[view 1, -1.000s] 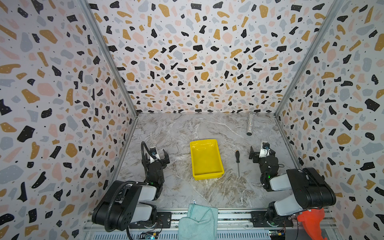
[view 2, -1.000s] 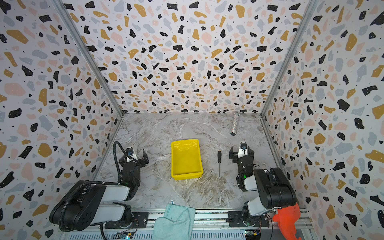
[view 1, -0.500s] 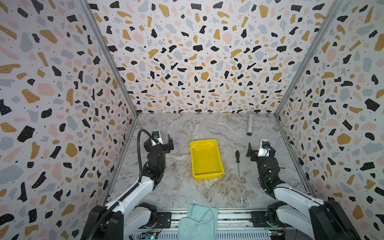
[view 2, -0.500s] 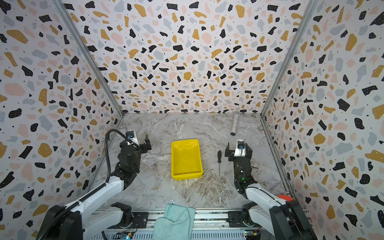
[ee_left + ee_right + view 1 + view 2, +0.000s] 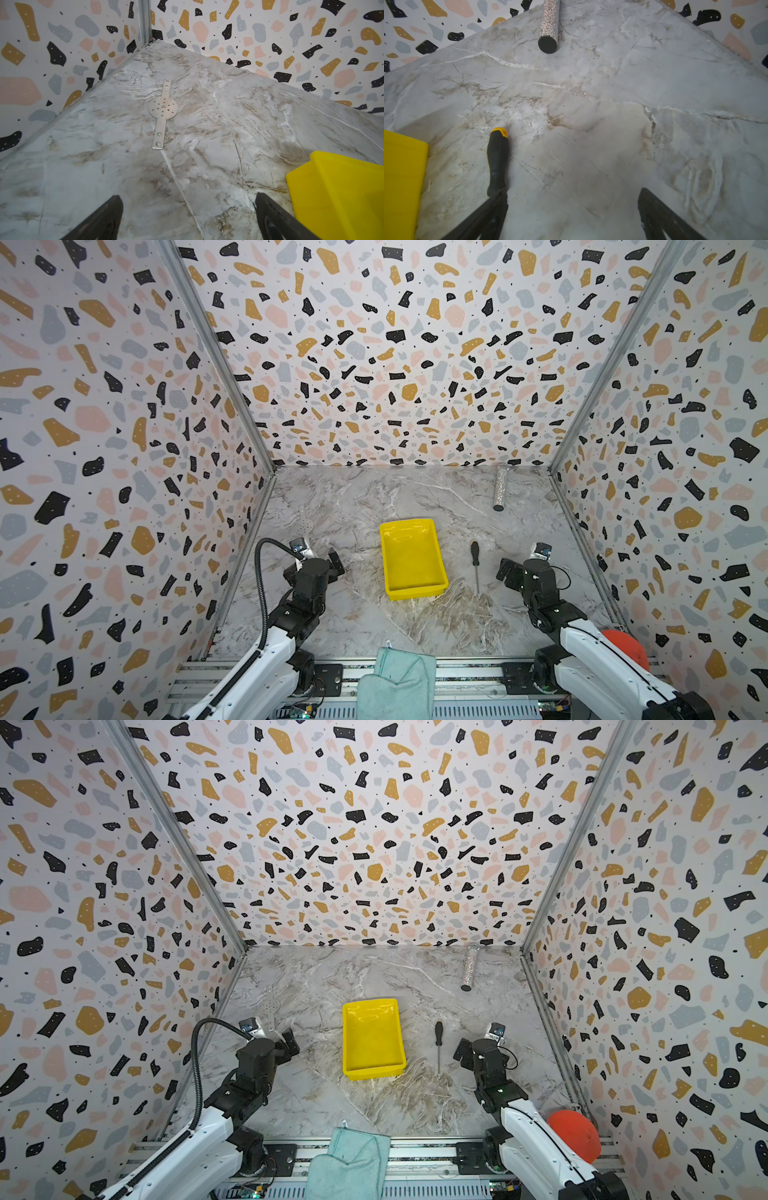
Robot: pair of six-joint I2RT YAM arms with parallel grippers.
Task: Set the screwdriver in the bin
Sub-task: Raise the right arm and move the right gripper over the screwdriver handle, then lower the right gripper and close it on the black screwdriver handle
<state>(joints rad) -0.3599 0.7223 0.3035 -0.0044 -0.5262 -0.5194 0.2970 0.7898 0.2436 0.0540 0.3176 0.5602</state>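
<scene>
Screwdriver [image 5: 497, 162] beside right gripper [image 5: 573, 193] (outside jaws)

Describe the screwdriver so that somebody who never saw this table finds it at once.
Find the yellow bin in the middle of the marble table. Just to its right, apart from it, lies the screwdriver. Unlike the glittery silver cylinder farther back, it has a black handle with an orange end and a thin shaft.

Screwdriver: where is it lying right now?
In both top views the screwdriver lies flat on the table, just right of the bin, between it and the open right tool.
</scene>
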